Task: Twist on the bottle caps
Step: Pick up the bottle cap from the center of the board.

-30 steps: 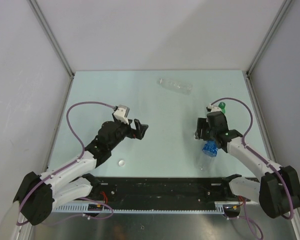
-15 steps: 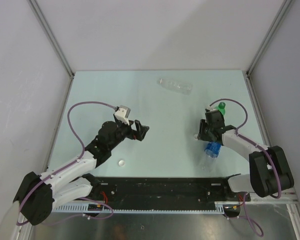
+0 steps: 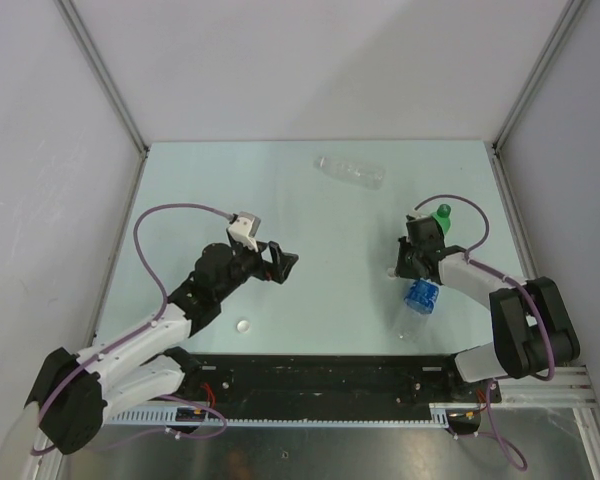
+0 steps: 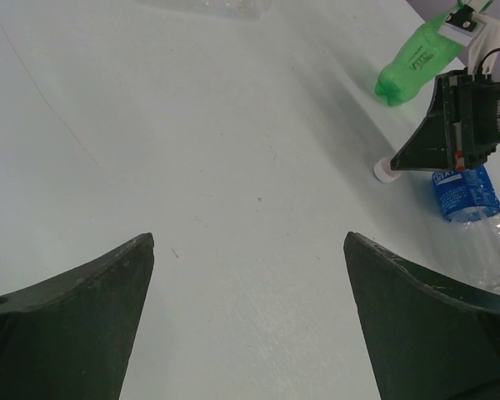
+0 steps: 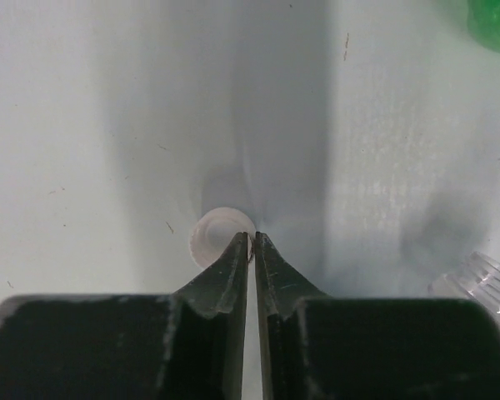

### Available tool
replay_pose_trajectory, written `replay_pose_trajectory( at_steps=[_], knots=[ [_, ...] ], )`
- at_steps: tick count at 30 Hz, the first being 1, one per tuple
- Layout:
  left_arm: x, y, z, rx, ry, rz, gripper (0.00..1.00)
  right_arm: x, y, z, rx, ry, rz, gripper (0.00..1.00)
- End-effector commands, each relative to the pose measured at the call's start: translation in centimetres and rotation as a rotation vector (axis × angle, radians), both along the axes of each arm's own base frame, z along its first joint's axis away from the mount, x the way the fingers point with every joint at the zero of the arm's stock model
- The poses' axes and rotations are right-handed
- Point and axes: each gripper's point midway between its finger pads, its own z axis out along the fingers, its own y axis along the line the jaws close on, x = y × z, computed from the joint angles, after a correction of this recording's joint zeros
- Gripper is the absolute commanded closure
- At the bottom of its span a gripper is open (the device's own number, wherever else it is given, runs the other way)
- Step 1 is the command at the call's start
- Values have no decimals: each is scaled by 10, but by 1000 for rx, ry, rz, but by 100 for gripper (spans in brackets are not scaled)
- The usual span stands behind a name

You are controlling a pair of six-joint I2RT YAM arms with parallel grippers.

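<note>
Right gripper narrowed to a slit at round white cap, left gripper open

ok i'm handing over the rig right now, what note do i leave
Left end effector: open, empty.
Right end effector: closed to a sliver at the rim of a white cap; grip unconfirmed.
Second white cap lies loose at near left.
Blue-labelled bottle lies beside the right end effector, green bottle just beyond, unlabelled clear bottle at the far side.
Done: neither white cap is on.
Left: cap both clear bottles; the green one's cap is unclear.
</note>
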Motion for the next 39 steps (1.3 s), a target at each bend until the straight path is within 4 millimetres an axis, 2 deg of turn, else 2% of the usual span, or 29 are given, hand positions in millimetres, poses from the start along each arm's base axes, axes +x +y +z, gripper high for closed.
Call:
replay_pose_trajectory(
  at_steps=[1,4,7,9,11,16,18,21,23,27,32,34,39],
  knots=[
    [-1,-1,28,-59,-61,-8,1,21,11,25,43,-92,18,94],
    [-4,-3,34,-82,-65,-26,1,26,25,48,91,-171,95,99],
    [-10,-9,47,-123,-68,-63,1,26,51,85,196,-288,229,100],
    [-14,-15,61,-168,-70,-95,1,24,72,121,295,-402,332,100],
    [-21,-24,83,-228,-81,-150,0,16,90,167,401,-542,434,100],
    [-46,-51,152,-411,-119,-351,0,-23,122,279,660,-861,663,100],
    [-57,-60,176,-467,-127,-442,0,-44,130,313,740,-959,746,100],
    [-68,-71,205,-537,-122,-550,1,-72,139,350,860,-1052,839,100],
    [-73,-76,215,-568,-116,-599,1,-83,143,363,917,-1072,873,100],
    [-73,-82,220,-601,-98,-638,5,-89,153,370,987,-1057,911,100],
    [-76,-90,216,-623,-44,-696,13,-94,167,367,1013,-1042,947,100],
    [-77,-91,214,-618,-43,-709,21,-93,169,366,1011,-1043,950,100],
    [-76,-94,208,-618,-22,-712,33,-88,174,361,1002,-1035,951,100]
  ],
)
